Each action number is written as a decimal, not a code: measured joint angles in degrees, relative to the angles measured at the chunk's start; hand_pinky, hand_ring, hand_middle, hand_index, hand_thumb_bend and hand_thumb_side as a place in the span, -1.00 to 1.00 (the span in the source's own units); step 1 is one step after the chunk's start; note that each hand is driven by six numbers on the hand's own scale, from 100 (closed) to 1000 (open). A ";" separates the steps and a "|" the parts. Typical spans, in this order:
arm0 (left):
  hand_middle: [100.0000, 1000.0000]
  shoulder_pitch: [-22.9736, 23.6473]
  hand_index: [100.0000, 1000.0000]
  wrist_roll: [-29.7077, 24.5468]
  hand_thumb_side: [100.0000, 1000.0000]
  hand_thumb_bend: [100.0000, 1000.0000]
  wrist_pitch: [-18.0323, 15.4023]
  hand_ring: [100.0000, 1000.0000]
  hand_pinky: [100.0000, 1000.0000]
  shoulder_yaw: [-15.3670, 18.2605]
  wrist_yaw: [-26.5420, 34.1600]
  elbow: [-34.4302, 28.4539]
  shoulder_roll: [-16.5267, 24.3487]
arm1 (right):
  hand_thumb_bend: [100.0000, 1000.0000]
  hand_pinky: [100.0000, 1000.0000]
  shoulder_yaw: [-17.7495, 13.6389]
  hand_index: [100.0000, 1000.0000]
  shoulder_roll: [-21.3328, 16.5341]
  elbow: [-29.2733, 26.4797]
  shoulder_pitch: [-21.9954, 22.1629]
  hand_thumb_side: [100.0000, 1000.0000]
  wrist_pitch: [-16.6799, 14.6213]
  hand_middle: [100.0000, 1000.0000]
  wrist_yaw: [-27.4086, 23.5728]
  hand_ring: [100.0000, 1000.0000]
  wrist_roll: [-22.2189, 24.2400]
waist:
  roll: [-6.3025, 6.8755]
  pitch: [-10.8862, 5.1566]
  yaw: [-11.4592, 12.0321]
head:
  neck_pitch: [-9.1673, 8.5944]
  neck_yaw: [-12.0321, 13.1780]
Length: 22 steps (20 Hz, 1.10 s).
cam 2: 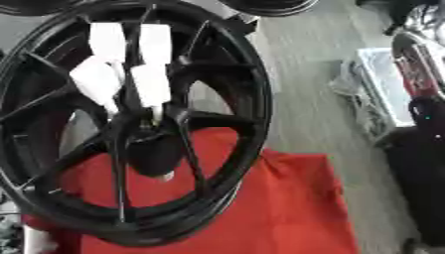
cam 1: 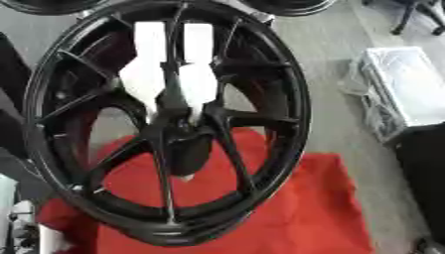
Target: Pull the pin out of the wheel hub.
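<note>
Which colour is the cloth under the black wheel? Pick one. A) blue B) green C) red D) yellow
C: a red cloth lies spread beneath the lower part of the black wheel, showing through its spokes and to its right on the grey floor.

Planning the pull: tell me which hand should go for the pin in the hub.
Right, tentatively: neither hand is visible, but what looks like the right arm shows at the right edge, beside the wheel, with the hub unobstructed.
</note>
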 measured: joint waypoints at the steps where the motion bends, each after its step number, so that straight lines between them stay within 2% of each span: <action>1: 0.66 0.00 0.63 0.01 0.76 -0.70 -0.01 0.78 0.56 0.00 0.00 -0.01 0.00 | -0.16 0.54 0.00 0.27 0.00 0.00 0.09 -0.93 0.09 0.05 0.07 0.13 0.09 | -0.01 0.00 0.00 | 0.00 0.00; 9: 0.66 -0.02 0.63 0.06 0.76 -0.70 -0.06 0.78 0.56 -0.01 0.00 -0.14 0.00 | -0.15 0.55 0.00 0.27 0.13 0.00 0.14 -0.92 0.58 0.05 0.50 0.14 0.59 | -0.19 0.00 0.10 | 0.00 0.10; 13: 0.66 -0.09 0.63 0.10 0.76 -0.70 -0.02 0.78 0.56 -0.07 0.00 -0.14 0.00 | -0.02 0.56 0.48 0.32 0.32 0.00 -1.24 -0.85 1.66 0.10 1.97 0.18 2.03 | -0.29 0.00 0.10 | 0.00 0.03; 16: 0.66 -0.26 0.63 0.01 0.76 -0.70 0.09 0.78 0.56 -0.37 0.00 -0.14 0.00 | 0.08 0.57 2.29 0.38 -1.05 0.00 -4.25 -0.81 4.16 0.16 6.18 0.24 6.45 | -0.34 -0.04 0.30 | 0.00 -0.17; 22: 0.66 -0.43 0.62 -0.27 0.76 -0.71 0.32 0.78 0.56 -0.73 0.00 -0.11 0.07 | 0.13 0.60 7.65 0.48 -5.84 0.00 -10.68 -0.68 10.21 0.30 15.95 0.37 18.91 | -0.94 -0.60 0.85 | 0.00 -0.66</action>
